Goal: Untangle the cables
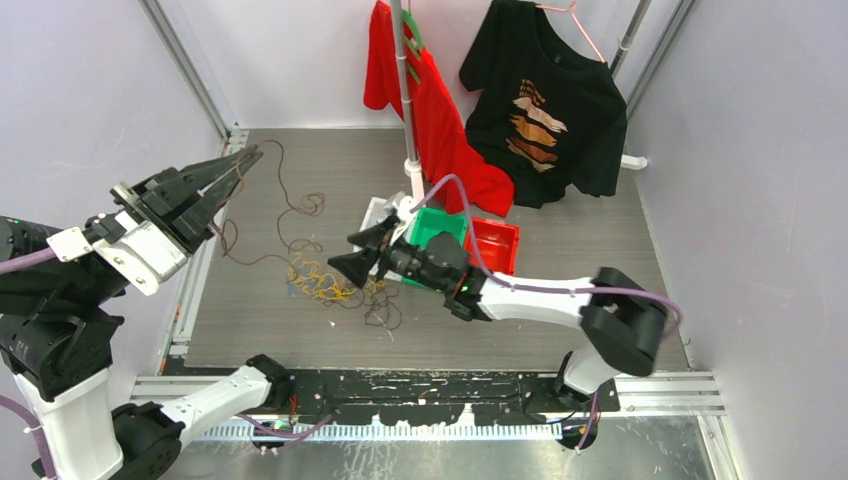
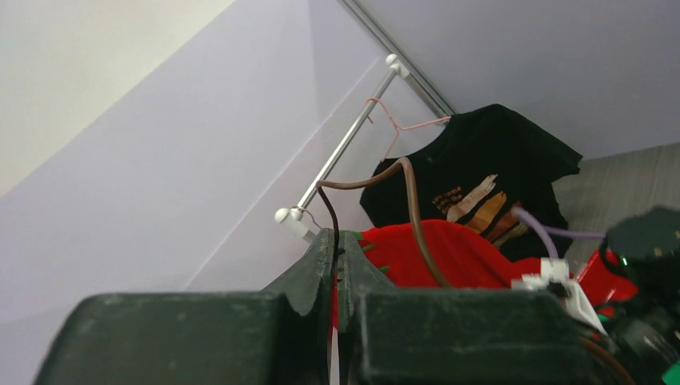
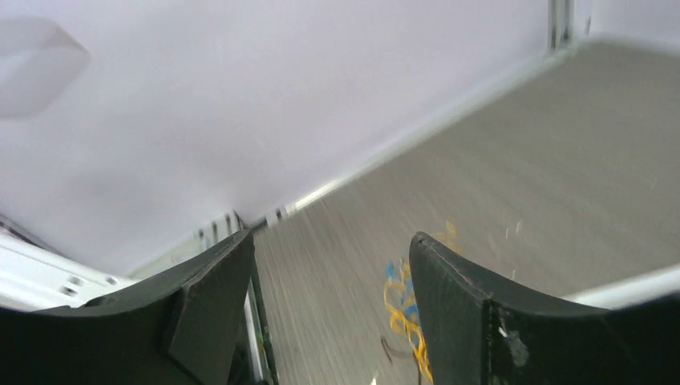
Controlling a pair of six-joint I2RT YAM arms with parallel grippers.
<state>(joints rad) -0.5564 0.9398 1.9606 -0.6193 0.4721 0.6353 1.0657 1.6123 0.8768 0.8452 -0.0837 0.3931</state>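
Grey tabletop (image 1: 260,320) lay between lilac walls (image 1: 90,90). Left of the green bin (image 1: 437,226) sat the tangle of yellow and blue cables (image 1: 318,280). Between bin and tangle hung the right gripper (image 1: 352,255), wide apart and holding nothing. Far left of the bin, the raised left gripper (image 1: 243,160) pinched a dark brown cable (image 1: 312,204), which trailed down to the tabletop.
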